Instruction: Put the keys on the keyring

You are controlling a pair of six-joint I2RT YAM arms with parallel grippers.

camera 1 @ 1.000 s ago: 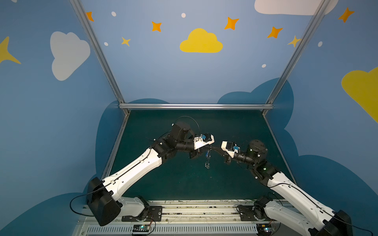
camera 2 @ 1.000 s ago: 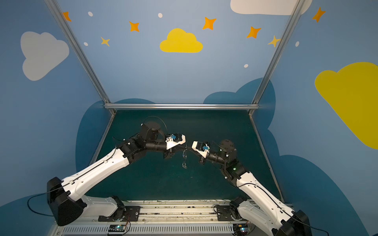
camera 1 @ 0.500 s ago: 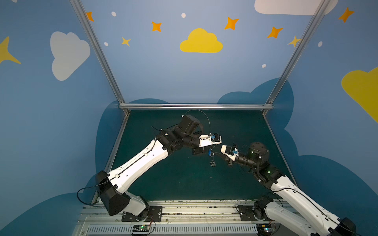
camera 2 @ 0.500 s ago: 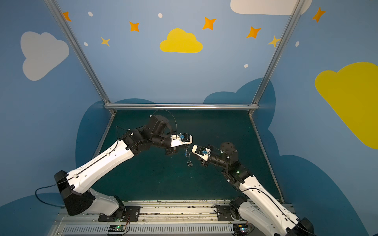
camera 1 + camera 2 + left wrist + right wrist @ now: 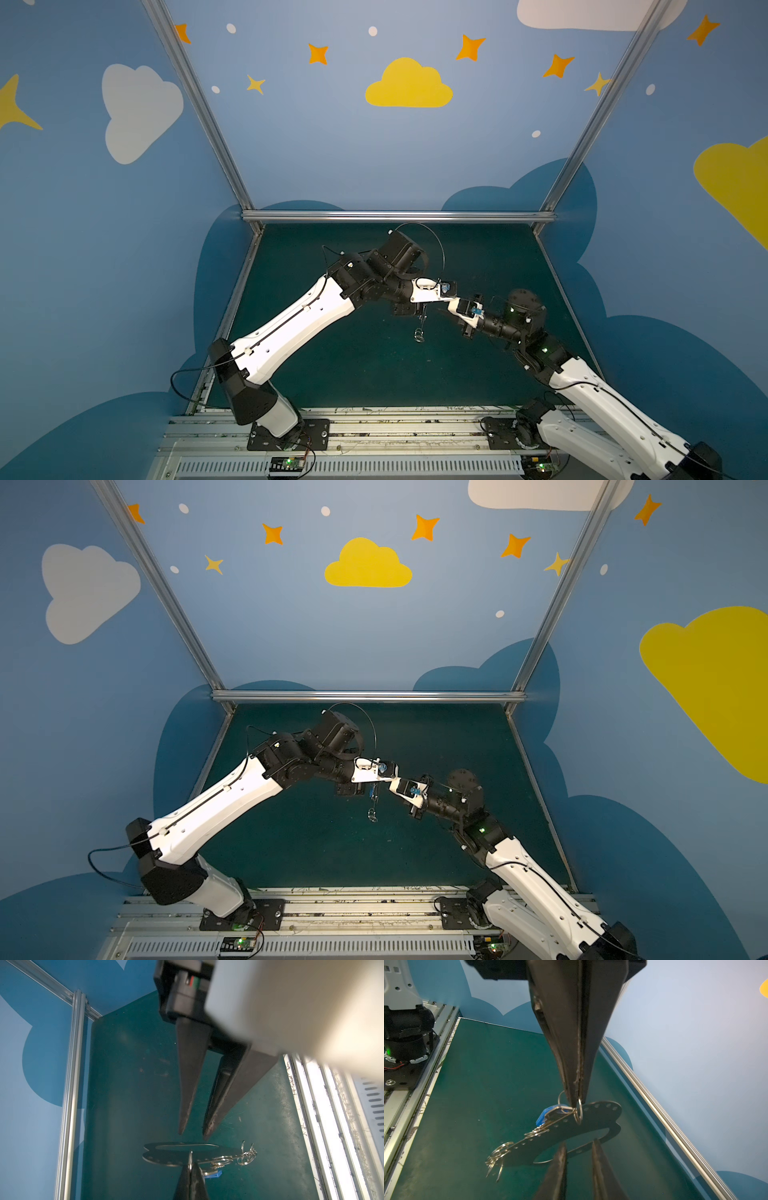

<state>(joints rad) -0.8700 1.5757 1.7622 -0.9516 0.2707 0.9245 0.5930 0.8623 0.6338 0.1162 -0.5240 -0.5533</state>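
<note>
Above mat [image 5: 353,365], left end effector [image 5: 574,1101] clamps keyring [image 5: 593,1120] by split ring [image 5: 581,1112]; right end effector [image 5: 192,1136] parted, empty.

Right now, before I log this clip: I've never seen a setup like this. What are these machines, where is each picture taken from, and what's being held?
Two robot arms stand at a green mat. Both top views look down from overhead; each wrist view rides on one arm, looking along its fingers. The left hand is shut on a small ring of the keyring, a grey bag-shaped plate hanging in the air; the blue key hangs with it. The right hand is open, its tips at the plate's handle edge; whether they touch is unclear.
</note>
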